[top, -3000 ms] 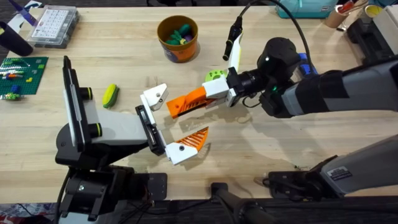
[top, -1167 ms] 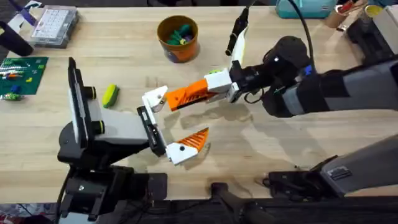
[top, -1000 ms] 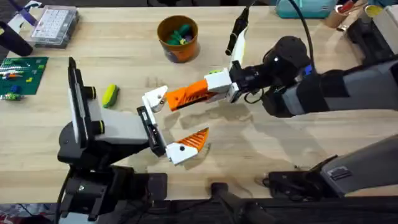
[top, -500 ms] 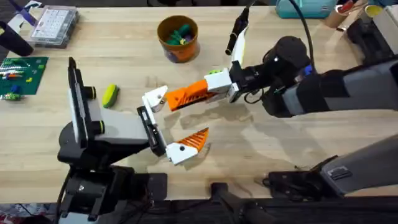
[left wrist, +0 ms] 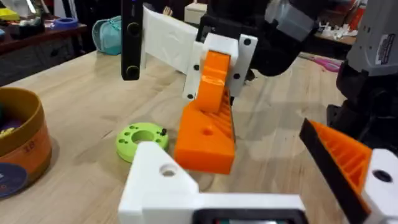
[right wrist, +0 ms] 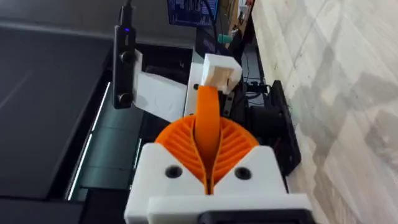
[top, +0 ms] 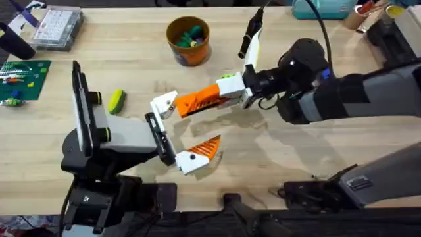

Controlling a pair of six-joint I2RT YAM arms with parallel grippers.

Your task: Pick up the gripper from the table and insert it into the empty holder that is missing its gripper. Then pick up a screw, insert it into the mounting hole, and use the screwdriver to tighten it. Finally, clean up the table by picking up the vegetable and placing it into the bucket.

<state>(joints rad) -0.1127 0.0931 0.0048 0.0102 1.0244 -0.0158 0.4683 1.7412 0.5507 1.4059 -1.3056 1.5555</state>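
My right gripper (top: 212, 97) (right wrist: 207, 134) is shut on the small orange gripper (top: 191, 103) (left wrist: 208, 127) (right wrist: 208, 102). It holds the piece level, with its tip against the empty white holder (top: 164, 104) (left wrist: 163, 182) (right wrist: 221, 70) on my left arm's black jaw bar. My left gripper (top: 186, 128) stands open, with its one orange finger (top: 206, 147) (left wrist: 342, 155) on the near side. The yellow-green vegetable (top: 116, 100) lies on the table left of the holder. Farther back stands the yellow-orange bucket (top: 188, 39) (left wrist: 18, 149) with several small items in it.
A green disc (top: 228, 78) (left wrist: 142, 137) lies beside the right gripper. A clear parts box (top: 58, 26) and a green baseplate (top: 23, 78) sit at the far left. My right arm's black-and-white wrist camera is right of the bucket.
Since three seconds ago, my right gripper has moved the orange gripper only slightly. Nothing has moved over the last second.
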